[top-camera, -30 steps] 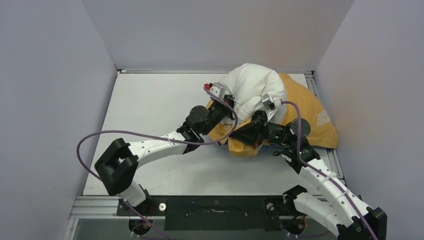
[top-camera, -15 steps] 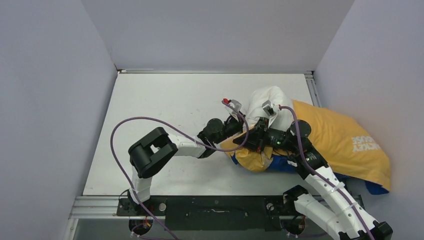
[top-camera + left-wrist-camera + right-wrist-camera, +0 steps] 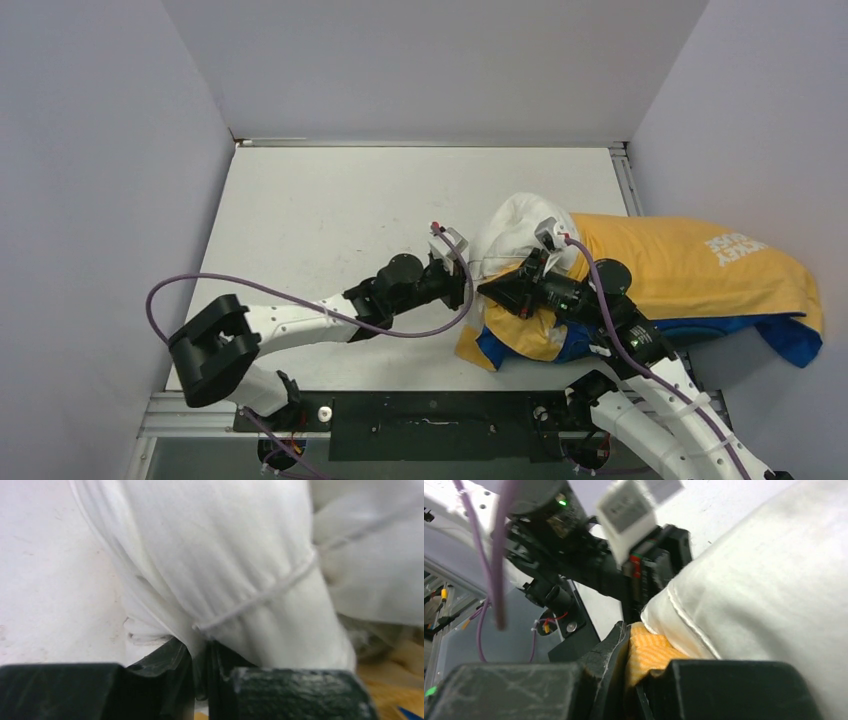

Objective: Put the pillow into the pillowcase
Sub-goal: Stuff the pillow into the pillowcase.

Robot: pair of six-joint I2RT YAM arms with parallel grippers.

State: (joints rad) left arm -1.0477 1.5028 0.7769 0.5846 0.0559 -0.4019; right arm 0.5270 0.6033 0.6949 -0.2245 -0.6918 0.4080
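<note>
Top view: even, diffuse overhead light; the table point(image 3: 300, 200) uniformly bright, only faint soft shadows beneath the left arm point(image 3: 300, 318). Left wrist view: pillow point(image 3: 225, 555) close, soft-focused, washed out at upper right. Right wrist view: bottom foreground blurred, cable point(image 3: 498, 555) smeared at upper left.

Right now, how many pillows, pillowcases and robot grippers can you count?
pillow: 1
pillowcase: 1
grippers: 2, the left gripper and the right gripper
Total: 4
</note>
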